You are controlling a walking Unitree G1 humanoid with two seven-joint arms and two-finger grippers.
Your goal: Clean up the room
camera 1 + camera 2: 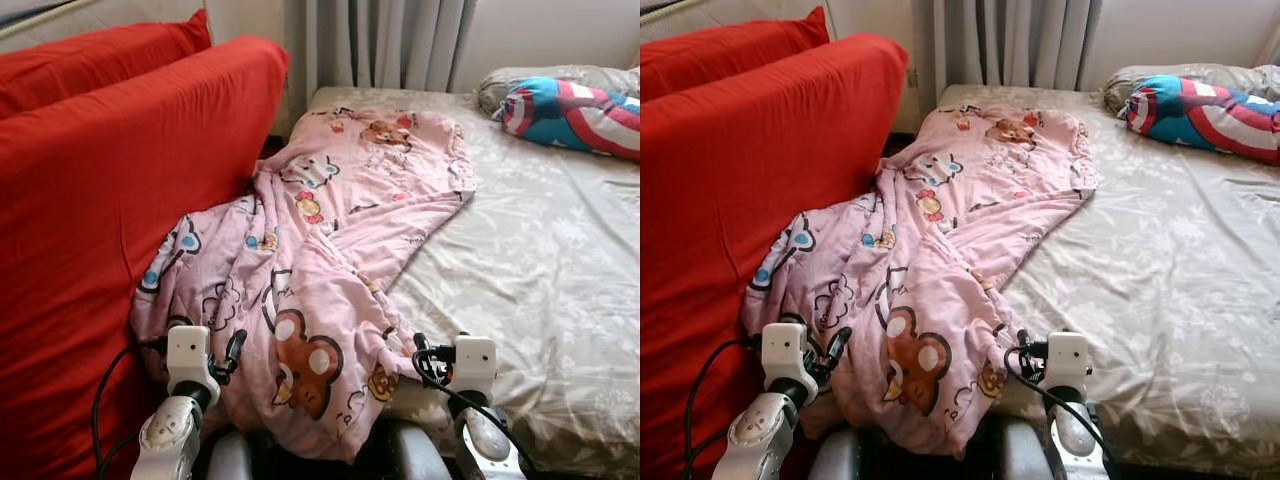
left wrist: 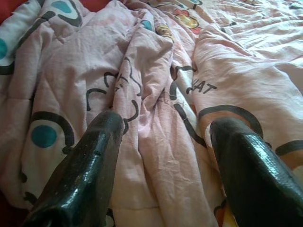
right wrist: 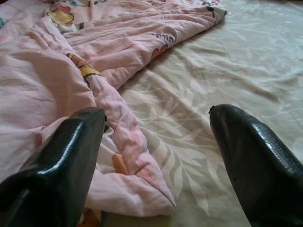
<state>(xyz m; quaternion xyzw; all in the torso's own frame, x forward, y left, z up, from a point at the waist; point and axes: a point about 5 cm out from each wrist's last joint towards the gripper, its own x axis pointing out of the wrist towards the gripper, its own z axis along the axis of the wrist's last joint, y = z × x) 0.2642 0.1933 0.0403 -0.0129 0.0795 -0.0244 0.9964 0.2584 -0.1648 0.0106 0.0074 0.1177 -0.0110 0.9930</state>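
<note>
Pink blanket (image 1: 310,260) lies long-ways up the bed (image 1: 540,260), bunched vs the red sofa (image 1: 110,200). My left claw (image 2: 161,142) & right claw (image 3: 156,137) both spread wide, holding nothing, at its near end; right one's by the hem.

Two long, glossy black fingers of the right gripper (image 3: 158,163) reach forward from the near edge, spread wide apart with nothing between them. One finger (image 3: 61,161) rests against a rumpled pink quilt (image 3: 57,80) printed with cartoon figures. The other finger (image 3: 258,156) hangs over a beige bed sheet (image 3: 227,66) patterned with pale leaves. The quilt's rolled, stitched edge runs down into the gap between the fingers, and its near corner lies folded flat on the sheet just beside the first finger. Farther away, the quilt stretches across the bed in soft folds, its far edge ending on the sheet.
</note>
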